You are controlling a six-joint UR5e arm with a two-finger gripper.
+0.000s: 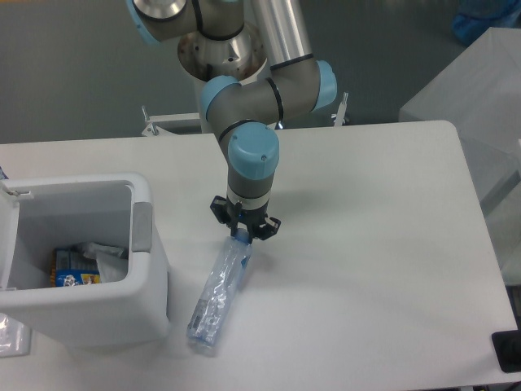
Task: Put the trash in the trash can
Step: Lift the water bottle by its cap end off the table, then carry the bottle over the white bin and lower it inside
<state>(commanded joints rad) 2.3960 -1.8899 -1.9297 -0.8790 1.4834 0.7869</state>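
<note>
A long crushed clear plastic bottle lies slanted on the white table, its blue-capped end up under my gripper. The gripper points straight down with its fingers closed around that capped end. The bottle's other end rests near the front right corner of the trash can, a white boxy bin at the left with a grey side strip. Inside the bin lies a crumpled clear wrapper.
A blue-and-yellow packet lies in the bin beside the wrapper. A pale clear object sits at the bottom left edge, outside the bin. A dark item is at the table's front right corner.
</note>
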